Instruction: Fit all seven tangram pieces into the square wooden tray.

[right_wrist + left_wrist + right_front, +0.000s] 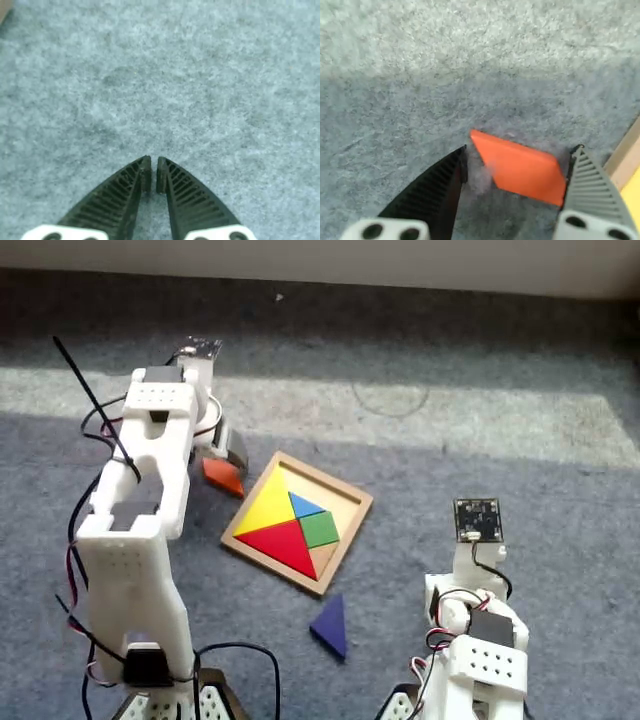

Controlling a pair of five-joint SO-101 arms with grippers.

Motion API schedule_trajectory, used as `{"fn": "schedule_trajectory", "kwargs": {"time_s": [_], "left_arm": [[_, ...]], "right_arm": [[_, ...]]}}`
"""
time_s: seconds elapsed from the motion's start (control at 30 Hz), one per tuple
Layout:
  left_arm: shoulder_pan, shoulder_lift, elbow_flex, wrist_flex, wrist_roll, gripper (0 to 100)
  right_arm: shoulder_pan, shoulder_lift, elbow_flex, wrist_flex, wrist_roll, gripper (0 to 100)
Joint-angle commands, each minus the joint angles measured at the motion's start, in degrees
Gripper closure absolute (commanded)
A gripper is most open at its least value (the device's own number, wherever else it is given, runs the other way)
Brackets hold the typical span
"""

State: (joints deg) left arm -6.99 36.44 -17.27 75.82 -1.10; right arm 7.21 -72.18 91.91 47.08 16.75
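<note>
A: We logged the orange piece (520, 167) flat on the felt-covered counter (450, 440), just beside the wooden tray (325, 479), outside its left corner. The left gripper (520, 150) was low over it, fingers (445, 185) spread to either side and not closed on it.

B: Its look? We noted a thin slab with a slanted outline, probably the parallelogram, matte orange, edges crisp.

A: Handling, as we judged it: stiff and light, with smooth faces that could slip. It offered little edge height above the felt (the nap may hide part of it), so we favoured pinching across the two long parallel edges, near the middle, to stop it pivoting.

B: In the tray we counted a yellow triangle (268, 505), red triangle (280, 543), small blue triangle (303, 504) and green square (320, 529). A dark blue triangle (330, 625) lay outside, near the tray's lower corner.

A: The right gripper (152, 172) hung over bare felt, fingers pressed nearly together on nothing.
</note>
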Motion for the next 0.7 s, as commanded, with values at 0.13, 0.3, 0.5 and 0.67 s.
{"fn": "schedule_trajectory", "kwargs": {"time_s": [0.13, 0.3, 0.5, 0.67], "left_arm": [[-0.7, 9.9, -17.4, 12.0, 0.5, 68], [-0.3, 12.6, -21.4, 12.8, 0.5, 71], [0.8, 12.9, -21.5, 12.7, 0.3, 83], [0.8, 12.9, -21.5, 12.4, 0.4, 89]], "right_arm": [[0.7, -0.6, 0.0, -0.8, 0.7, 96.4], [0.7, -0.6, 0.1, -0.7, 0.7, 96.4], [0.7, -0.6, 0.7, -0.7, 0.7, 96.4], [0.7, -0.6, 0.8, -0.7, 0.7, 96.4]]}}
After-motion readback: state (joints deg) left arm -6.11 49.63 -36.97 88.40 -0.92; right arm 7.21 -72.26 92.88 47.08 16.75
